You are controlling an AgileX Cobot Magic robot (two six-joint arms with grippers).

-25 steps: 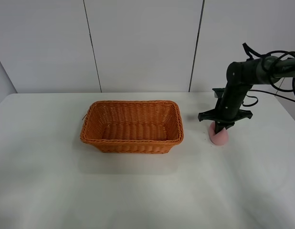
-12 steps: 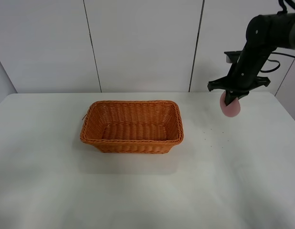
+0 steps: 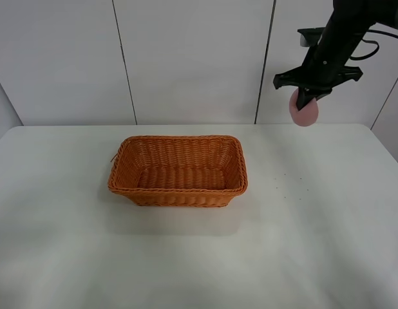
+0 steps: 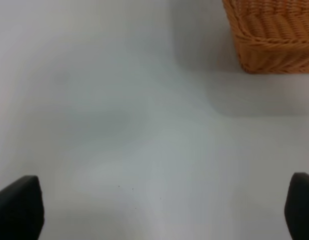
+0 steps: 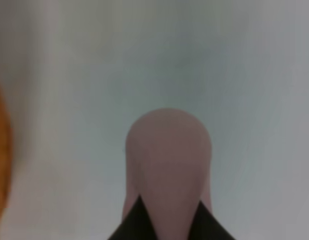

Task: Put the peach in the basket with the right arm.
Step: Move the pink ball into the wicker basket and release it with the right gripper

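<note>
Exterior high shows your right tool (image 3: 308, 98) clamped on the peach (image 3: 304, 114), up above the table's (image 3: 315, 225) far right, well right of the basket (image 3: 180, 195). Left tool (image 4: 154, 210) is spread apart.

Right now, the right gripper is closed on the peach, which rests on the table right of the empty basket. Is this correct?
Not quite. The peach does not rest on the table; the right gripper holds it up in the air, as the exterior high view shows. The rest stands: it is gripped, right of the empty basket.
</note>
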